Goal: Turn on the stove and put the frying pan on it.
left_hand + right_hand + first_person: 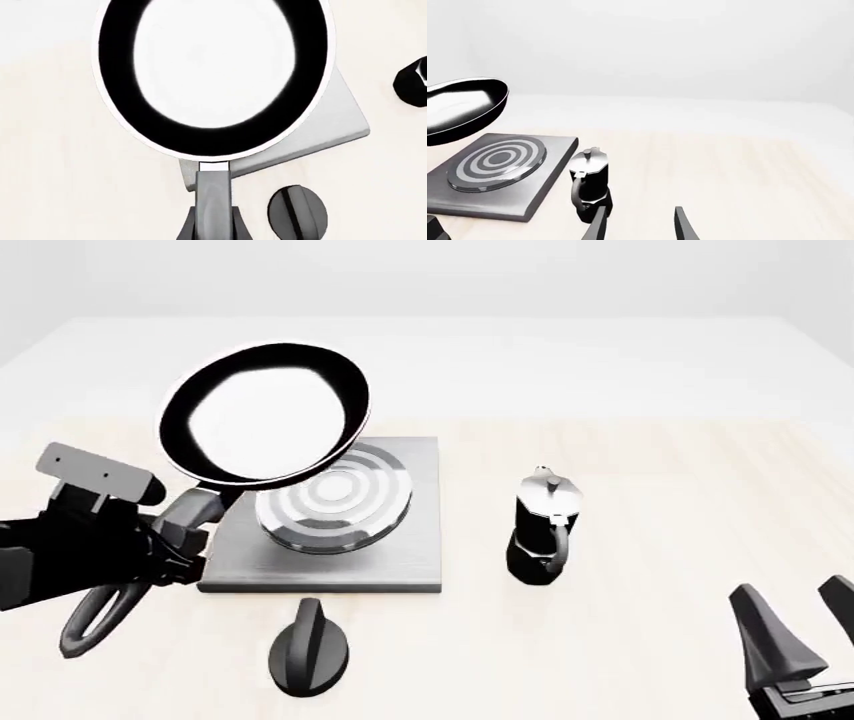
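left tool (167, 535) clenched on the round black frying pan (263, 412) — held above the flat grey stove's (400, 540) left-rear; right tool (801, 625) released.

The left claw (171, 540) gripped the handle of the frying pan (264, 412), whose bowl hung ahead of and above it, clear of the stove (407, 540). The stove sat on the table (641, 480) just right of this claw, the knob (310, 648) nearer and to its right. The moka pot (545, 528) stood right of the stove, ahead and left of the right claw (798, 625).
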